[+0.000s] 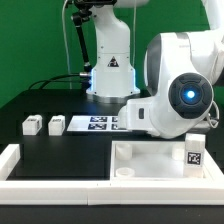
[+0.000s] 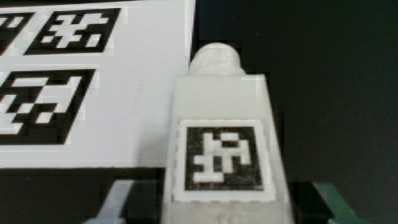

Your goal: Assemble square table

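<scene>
Beside marker board (image 2: pixel 153 92): tool (image 2: pixel 222 208) part-closed, gripping leg (image 2: pixel 221 105).

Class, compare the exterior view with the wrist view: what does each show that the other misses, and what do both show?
Exterior view only: the square tabletop, two loose legs on the exterior view's left, an upright leg by the tabletop, the border rail. Wrist view only: a tagged leg lying between the fingers of the gripper; contact is unclear. Both: the marker board.
</scene>
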`<act>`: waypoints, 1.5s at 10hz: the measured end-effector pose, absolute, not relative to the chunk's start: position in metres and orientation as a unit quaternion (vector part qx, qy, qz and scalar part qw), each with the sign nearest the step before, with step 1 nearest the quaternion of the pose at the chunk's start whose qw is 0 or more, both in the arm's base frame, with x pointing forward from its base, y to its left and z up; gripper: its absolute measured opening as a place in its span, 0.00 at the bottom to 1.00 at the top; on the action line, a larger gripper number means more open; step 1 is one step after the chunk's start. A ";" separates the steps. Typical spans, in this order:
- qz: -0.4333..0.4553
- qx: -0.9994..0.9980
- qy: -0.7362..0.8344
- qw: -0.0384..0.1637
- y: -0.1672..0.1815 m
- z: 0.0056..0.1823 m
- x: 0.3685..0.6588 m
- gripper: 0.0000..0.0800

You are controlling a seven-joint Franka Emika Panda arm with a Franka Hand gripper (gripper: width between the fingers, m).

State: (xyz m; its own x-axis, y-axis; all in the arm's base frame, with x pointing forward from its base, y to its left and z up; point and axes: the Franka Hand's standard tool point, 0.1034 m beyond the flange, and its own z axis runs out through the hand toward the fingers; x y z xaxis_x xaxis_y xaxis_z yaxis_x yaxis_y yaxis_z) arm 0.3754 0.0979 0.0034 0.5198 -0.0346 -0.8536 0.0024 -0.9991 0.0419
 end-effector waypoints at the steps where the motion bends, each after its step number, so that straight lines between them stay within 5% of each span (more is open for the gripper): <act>1: -0.490 0.872 -0.010 0.019 0.098 0.003 0.375 0.36; 3: -0.494 0.869 -0.003 0.007 0.090 0.022 0.383 0.36; 6: -0.477 0.878 -0.010 -0.024 0.066 0.088 0.403 0.36; 11: -0.323 0.946 -0.012 -0.032 0.064 0.093 0.417 0.36; 15: -0.183 0.982 0.019 -0.044 0.038 0.105 0.482 0.36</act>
State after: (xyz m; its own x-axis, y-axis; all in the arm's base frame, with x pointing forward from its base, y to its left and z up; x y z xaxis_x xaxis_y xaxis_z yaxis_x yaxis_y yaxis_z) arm 0.4819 0.0383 0.1046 0.9323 0.0540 -0.3576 0.0218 -0.9954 -0.0933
